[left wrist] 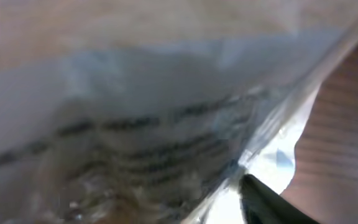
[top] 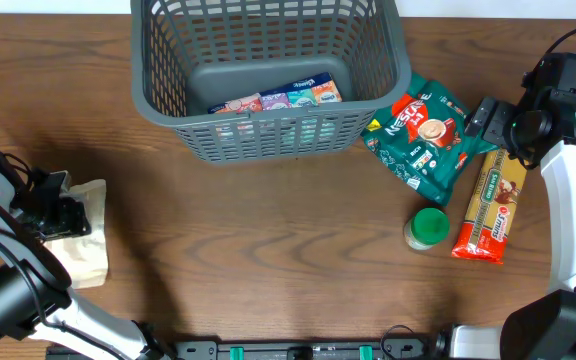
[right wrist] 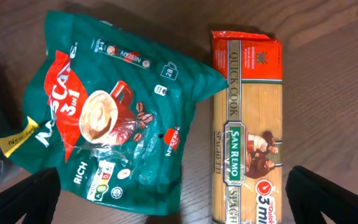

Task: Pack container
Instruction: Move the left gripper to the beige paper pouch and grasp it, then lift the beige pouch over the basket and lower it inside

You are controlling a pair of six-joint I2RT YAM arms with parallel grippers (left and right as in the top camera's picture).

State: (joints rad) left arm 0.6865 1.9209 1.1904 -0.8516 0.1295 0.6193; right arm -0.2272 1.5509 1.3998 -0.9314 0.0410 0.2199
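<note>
The dark grey lattice basket (top: 268, 135) stands at the back centre with a colourful box (top: 278, 100) lying inside. My left gripper (top: 63, 215) is at the far left, closing on a pale crinkly bag (top: 86, 250) that lies on the table. In the left wrist view that bag (left wrist: 135, 124) fills the frame and only one finger of the gripper (left wrist: 247, 186) shows. My right gripper (top: 490, 118) is open and empty above a green Nescafe bag (top: 423, 130) and a spaghetti pack (top: 493, 210). In the right wrist view its fingers (right wrist: 173, 205) straddle the Nescafe bag (right wrist: 104, 118) and the spaghetti pack (right wrist: 247, 124).
A small jar with a green lid (top: 429, 228) stands upright between the Nescafe bag and the spaghetti pack, near the front right. The wooden table (top: 268, 250) runs between the two arms.
</note>
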